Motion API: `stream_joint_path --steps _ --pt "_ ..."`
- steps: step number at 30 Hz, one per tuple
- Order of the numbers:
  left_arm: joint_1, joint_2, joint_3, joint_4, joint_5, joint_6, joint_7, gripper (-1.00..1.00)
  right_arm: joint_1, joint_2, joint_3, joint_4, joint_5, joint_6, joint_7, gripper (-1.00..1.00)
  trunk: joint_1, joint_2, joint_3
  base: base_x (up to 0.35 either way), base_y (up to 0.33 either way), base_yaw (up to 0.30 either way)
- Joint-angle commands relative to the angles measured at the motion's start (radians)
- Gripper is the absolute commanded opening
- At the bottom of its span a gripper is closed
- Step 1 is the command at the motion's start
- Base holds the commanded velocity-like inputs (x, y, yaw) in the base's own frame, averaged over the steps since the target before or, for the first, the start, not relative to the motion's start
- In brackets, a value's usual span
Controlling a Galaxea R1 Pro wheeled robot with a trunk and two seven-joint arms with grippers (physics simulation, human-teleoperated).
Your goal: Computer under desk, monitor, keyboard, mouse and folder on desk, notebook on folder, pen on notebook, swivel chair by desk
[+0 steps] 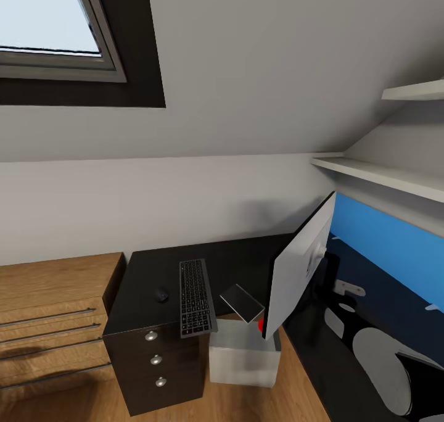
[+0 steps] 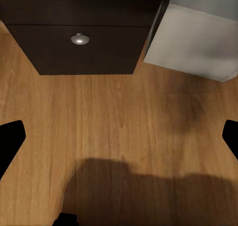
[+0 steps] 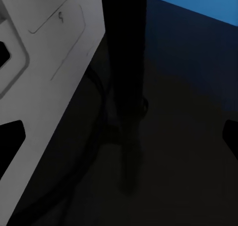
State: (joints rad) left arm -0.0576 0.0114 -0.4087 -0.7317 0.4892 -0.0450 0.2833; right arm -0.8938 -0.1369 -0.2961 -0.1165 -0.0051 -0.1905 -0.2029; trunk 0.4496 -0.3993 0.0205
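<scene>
The black desk (image 1: pixel 246 258) carries the keyboard (image 1: pixel 197 297), with the mouse (image 1: pixel 161 295) just left of it. A dark notebook (image 1: pixel 242 302) lies at the desk's front edge between keyboard and monitor. The monitor (image 1: pixel 299 264) stands on the desk with its pale back toward me. The grey computer (image 1: pixel 243 354) sits on the floor in the desk's inner corner. My left gripper (image 2: pixel 119 141) hangs open over the wood floor, near the computer (image 2: pixel 198 37). My right gripper (image 3: pixel 119 137) is open behind the monitor (image 3: pixel 49 62), near its black foot (image 3: pixel 126 87). Folder, pen and swivel chair are out of view.
A wooden dresser (image 1: pixel 49 323) with bar handles stands left of the desk's drawer unit (image 1: pixel 154 363). A blue wall panel (image 1: pixel 388 243) and white shelves (image 1: pixel 382 175) line the right wall. A sloped ceiling with a window (image 1: pixel 49 27) rises above the desk.
</scene>
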Motion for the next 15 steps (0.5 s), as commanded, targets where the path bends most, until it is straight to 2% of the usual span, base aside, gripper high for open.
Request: stream_joint_path --steps 1,15 --pt "-0.001 0.001 -0.007 0.000 0.010 -0.005 0.008 1.00 -0.001 0.000 -0.003 0.001 -0.001 -0.004 -0.001 1.00 0.000 -0.001 0.000 0.000 0.000 0.000" --pt "-0.001 0.002 -0.007 0.000 0.011 -0.004 0.008 1.00 -0.001 -0.001 -0.003 0.000 -0.001 -0.007 -0.001 1.00 0.000 -0.001 0.000 0.000 0.000 0.000"
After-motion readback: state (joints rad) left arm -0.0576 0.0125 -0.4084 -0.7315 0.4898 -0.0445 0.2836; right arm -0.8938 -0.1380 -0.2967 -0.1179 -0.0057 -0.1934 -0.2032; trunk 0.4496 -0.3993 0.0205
